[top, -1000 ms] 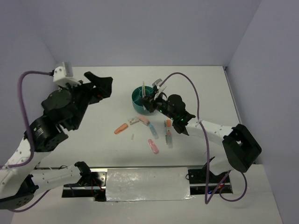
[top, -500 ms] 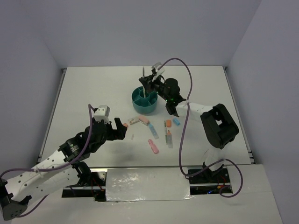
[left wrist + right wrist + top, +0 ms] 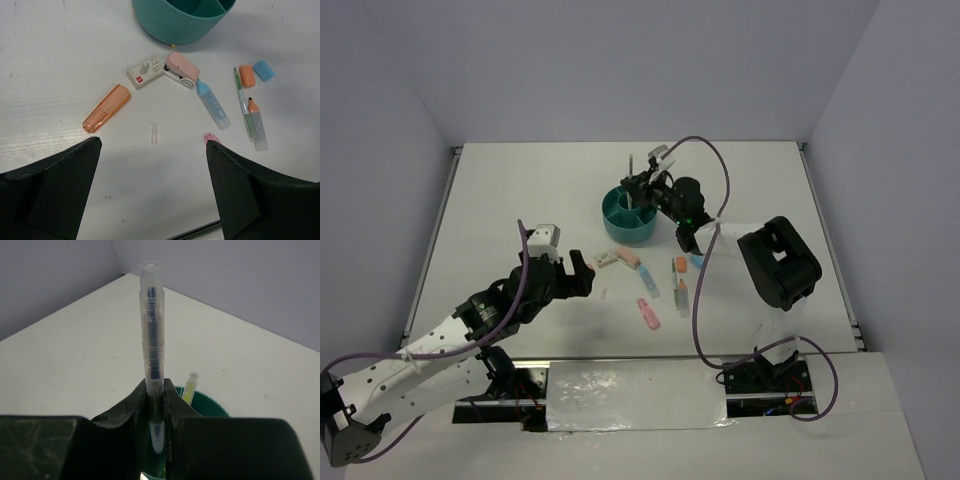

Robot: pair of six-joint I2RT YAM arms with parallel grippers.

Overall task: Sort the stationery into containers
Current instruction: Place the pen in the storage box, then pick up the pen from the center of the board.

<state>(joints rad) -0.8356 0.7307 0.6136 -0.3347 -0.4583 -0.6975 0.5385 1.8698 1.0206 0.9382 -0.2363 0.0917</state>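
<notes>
Standing upright, the clear pen point(image 3: 152, 340) is pinched low by the right gripper point(image 3: 156, 412) above the organizer point(image 3: 212, 407), probably to drop tip-first beside the yellow pen point(image 3: 189, 387). The left gripper point(image 3: 153, 145) hovers spread over the orange cap point(image 3: 106, 108) and other loose pieces on the table point(image 3: 50, 60), probably lining up a pick.

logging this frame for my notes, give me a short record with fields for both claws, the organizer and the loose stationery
left claw: open, empty, hovering over the loose items
right claw: shut on clear pen, held upright above teal organizer
in organizer: yellowish pen standing; other contents cannot tell
loose items: orange cap, white box, pink stapler-like piece, blue highlighter, green pen, orange-tipped marker, orange eraser, blue eraser, small clear tube, pink pen-like item
progress: most stationery not yet sorted
</notes>
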